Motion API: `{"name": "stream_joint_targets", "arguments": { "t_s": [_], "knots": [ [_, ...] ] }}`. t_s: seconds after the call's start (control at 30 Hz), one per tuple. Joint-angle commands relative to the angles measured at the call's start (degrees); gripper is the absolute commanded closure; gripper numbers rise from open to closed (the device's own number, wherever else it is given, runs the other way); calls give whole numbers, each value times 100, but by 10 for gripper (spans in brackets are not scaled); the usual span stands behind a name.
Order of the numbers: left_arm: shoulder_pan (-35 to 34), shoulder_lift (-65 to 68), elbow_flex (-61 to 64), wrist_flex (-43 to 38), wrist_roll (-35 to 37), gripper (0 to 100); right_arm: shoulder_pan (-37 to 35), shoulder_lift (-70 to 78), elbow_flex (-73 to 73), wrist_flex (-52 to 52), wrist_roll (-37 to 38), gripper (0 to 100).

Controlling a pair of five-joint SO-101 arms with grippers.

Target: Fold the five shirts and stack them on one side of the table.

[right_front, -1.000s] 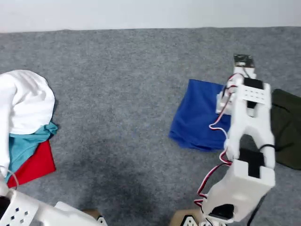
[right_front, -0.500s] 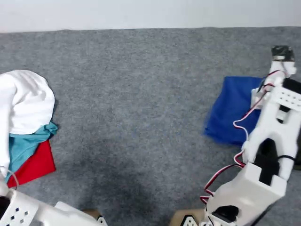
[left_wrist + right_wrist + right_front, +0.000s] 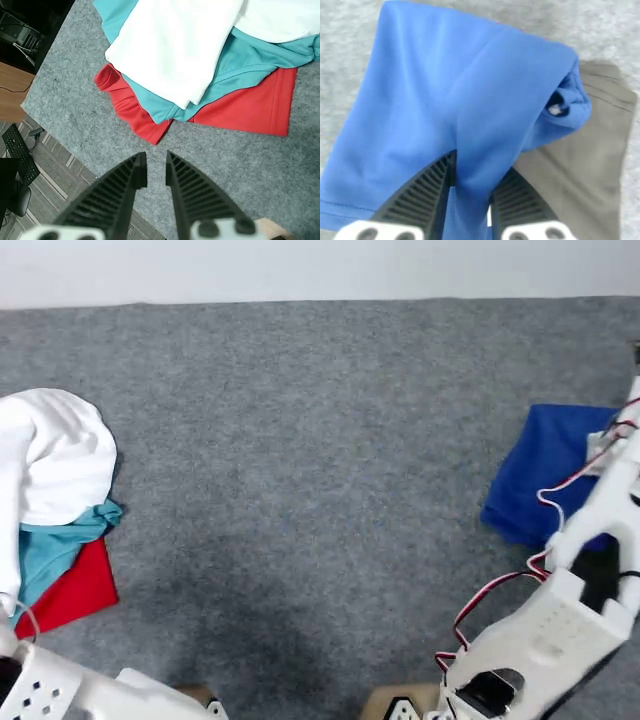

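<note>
blue shirt (image 3: 445, 95) pinched, olive shirt (image 3: 580, 175) apparently beneath

Grey felt table (image 3: 300, 440) carries a red shirt (image 3: 75, 595) and an olive shirt (image 3: 585, 170)

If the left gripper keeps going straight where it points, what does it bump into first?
Probably the grey mat, just short of the corner of the red shirt. The left gripper hangs above it, so depth is hard to judge.

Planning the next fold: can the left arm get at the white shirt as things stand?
Probably yes. The white shirt lies uncovered on top of the teal shirt and red shirt, and the left tool hangs empty and open beside that pile, nothing between them.
</note>
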Motion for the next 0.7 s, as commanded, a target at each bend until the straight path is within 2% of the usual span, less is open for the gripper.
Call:
{"name": "stream_joint_targets", "arguments": {
  "t_s": [0.0, 0.27, 0.67],
  "knots": [
    [-9, -53, -207, 123, 0, 927, 189, -101, -413, 57, 167, 990],
    [0, -53, -207, 123, 0, 927, 338, -233, -607, 778, 466, 990],
    [-26, -53, -198, 123, 0, 927, 646, -198, -607, 505, 1064, 990]
  ]
}}
